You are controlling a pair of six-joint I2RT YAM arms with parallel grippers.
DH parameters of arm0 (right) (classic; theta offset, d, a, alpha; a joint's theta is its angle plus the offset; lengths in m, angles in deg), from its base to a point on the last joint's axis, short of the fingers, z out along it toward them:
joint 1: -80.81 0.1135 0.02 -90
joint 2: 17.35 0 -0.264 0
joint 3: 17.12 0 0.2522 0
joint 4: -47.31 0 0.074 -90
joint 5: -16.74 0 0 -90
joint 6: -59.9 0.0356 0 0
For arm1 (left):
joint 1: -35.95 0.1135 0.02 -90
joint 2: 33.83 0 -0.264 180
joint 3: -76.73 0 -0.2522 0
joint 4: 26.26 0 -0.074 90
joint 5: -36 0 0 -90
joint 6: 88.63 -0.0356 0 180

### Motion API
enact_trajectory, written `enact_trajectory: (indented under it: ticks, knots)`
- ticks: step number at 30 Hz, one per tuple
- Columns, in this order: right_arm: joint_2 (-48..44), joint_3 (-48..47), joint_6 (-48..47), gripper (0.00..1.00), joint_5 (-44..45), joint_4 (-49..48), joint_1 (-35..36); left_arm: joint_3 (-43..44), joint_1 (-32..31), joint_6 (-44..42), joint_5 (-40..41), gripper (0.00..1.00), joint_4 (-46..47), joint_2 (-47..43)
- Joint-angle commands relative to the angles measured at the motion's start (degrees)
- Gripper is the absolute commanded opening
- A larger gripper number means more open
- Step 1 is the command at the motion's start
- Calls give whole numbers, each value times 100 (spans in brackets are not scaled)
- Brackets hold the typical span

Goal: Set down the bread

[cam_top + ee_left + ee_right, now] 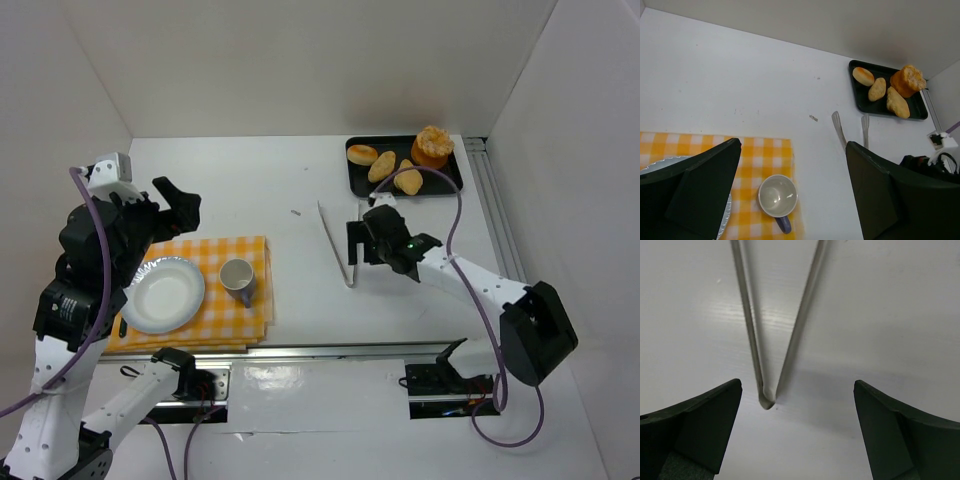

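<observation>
The bread, a golden-tan wedge, lies on the black tray at the back right, next to an oval roll and a round bun. It also shows in the left wrist view. Metal tongs lie on the table mid-right. My right gripper is open and empty just above the tongs' hinge end, its jaws either side of it without touching. My left gripper is open and empty, raised above the far edge of the checked cloth; in its wrist view nothing sits between the fingers.
A yellow checked cloth at the front left holds a white plate and a grey-blue cup. An orange cake-like piece stands on the tray's far right. White walls enclose the table; a metal rail runs along the right side.
</observation>
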Motion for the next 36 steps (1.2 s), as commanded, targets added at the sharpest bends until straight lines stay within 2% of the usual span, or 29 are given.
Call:
enact_trajectory:
  ticks: [1,5,13,18,20,23,24,27,28,29,32,36]
  knots:
    - [368,-162,-323,100,-387,-231,313,202,-18,-64,-71,99,200,-6]
    - [781,-216,-376,100,-308,-362,611,149,-18,-64,-71,99,200,-6]
    - [1746,-269,-429,100,-290,-1091,612,44,-18,-64,-71,99,200,-6]
    - [2302,-585,-315,100,368,-1618,665,44,-18,-64,-71,99,200,-68]
    - [2521,-690,-254,96,483,-1933,586,44,-18,-64,-71,99,200,-68]
    - [2733,-839,-253,82,483,-2137,524,44,-18,-117,-18,99,200,-68]
    - [2811,-840,-253,71,483,-2138,524,96,-18,-169,-18,99,200,-68]
    - [2716,-998,-253,53,562,-1989,524,96,-18,-169,35,99,200,-120]
    - [2550,-1068,-305,43,641,-1919,594,96,-18,-169,87,99,200,-120]
    - [2453,-1147,-306,37,702,-1761,673,96,-18,-222,88,99,200,-120]
    - [1970,-1331,-376,24,834,-1427,735,96,-18,-222,88,99,200,-120]
    - [1337,-1656,-438,24,888,-936,631,96,-18,-222,140,99,200,-120]
